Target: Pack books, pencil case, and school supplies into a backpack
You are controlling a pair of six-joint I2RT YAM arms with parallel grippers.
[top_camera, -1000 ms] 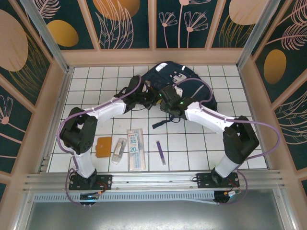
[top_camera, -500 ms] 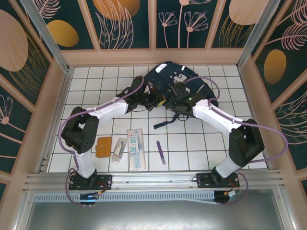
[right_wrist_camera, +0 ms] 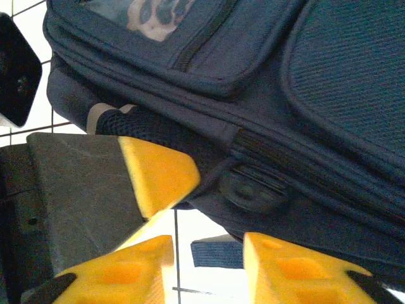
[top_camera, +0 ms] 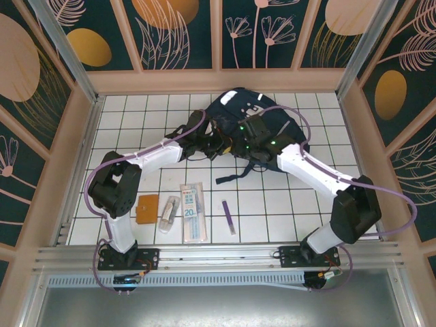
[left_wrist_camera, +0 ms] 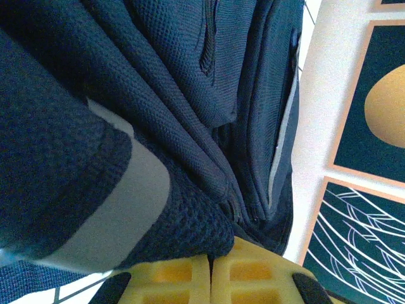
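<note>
1. Tightly clenched, the left gripper's (left_wrist_camera: 211,253) yellow fingers (left_wrist_camera: 180,278) pinch the backpack's (left_wrist_camera: 190,126) mesh fabric.
2. Right gripper (right_wrist_camera: 209,244) hangs spread apart, just beside the bag's lower edge.
3. Backpack lies at the tiled table's (top_camera: 122,122) far centre. The purple pen (top_camera: 228,216) and clear pack (top_camera: 193,211) lie near the front.

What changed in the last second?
The right hand, open, pushed farther out and rightward over the backpack; its elbow swung right. The left hand stayed roughly in place, shut on backpack fabric. The pen, clear pack, packet and orange-brown book lie unmoved.
</note>
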